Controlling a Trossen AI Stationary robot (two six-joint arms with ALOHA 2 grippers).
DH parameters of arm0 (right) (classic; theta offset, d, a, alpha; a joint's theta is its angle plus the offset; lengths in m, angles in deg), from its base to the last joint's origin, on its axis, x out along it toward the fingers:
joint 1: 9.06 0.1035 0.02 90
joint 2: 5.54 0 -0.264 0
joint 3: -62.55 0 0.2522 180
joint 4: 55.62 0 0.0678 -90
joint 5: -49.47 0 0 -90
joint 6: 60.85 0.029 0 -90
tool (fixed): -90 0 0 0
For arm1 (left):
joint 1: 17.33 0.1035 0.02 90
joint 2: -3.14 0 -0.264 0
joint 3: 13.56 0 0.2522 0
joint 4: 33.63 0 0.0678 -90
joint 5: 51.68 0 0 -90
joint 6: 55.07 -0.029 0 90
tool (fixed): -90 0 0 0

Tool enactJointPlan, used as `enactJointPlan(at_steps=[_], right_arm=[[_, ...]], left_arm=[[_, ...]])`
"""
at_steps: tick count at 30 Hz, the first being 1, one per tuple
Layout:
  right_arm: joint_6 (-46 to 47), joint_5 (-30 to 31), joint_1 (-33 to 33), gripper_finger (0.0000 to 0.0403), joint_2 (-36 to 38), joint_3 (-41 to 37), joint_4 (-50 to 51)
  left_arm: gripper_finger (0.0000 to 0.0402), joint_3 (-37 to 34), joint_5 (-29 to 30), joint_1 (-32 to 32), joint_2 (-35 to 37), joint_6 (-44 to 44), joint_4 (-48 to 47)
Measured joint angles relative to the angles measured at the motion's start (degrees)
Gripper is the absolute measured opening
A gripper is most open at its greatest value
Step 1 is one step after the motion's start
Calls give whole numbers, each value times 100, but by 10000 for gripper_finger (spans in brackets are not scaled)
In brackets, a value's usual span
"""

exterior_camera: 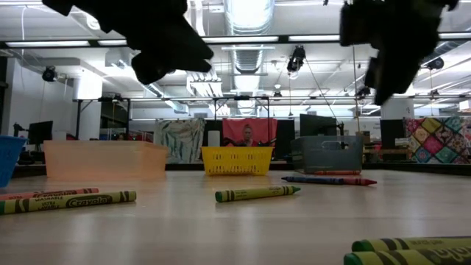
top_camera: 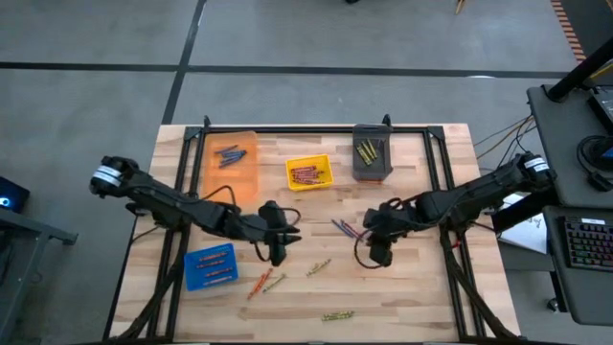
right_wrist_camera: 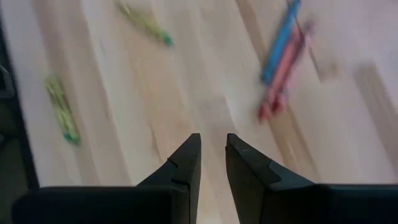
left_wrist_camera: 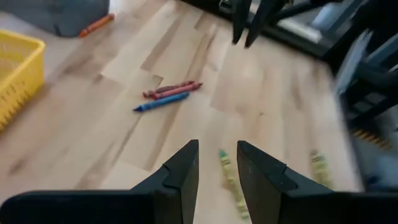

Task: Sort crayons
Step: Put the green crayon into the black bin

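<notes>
Roughly half done: four bins at 10–1 o'clock plus 7 hold crayons (top_camera: 306, 174), w/ loose ones on counter (top_camera: 412, 287) at center and 6; left gripper (top_camera: 279, 251) and right gripper (top_camera: 379, 253) hover empty, jaws slightly parted, gripping nothing.

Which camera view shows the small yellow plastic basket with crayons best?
The high view: the yellow plastic basket shows whole, red crayons inside. The low view shows only its side wall; the left wrist view one corner; the right wrist view none.
</notes>
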Motion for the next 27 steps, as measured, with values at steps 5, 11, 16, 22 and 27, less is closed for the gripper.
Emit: enactJointPlan(at_steps=[5, 11, 16, 22, 27], right_arm=[[-44, -436, 158, 65, 25, 1, 1225], [-188, -382, 432, 61, 31, -14, 1908], [-70, -232, 608, 56, 31, -17, 1453], [-34, 80, 727, 57, 31, -22, 804], [56, 264, 799, 54, 31, -22, 589]], left_arm=[[91, 467, 532, -90, -490, -653, -525], [91, 595, 769, -150, -982, -763, -385], [106, 595, 709, -287, -1380, -762, 11], [157, 595, 835, -434, -1933, -792, 710], [186, 595, 857, -554, -2422, -886, 1543]])
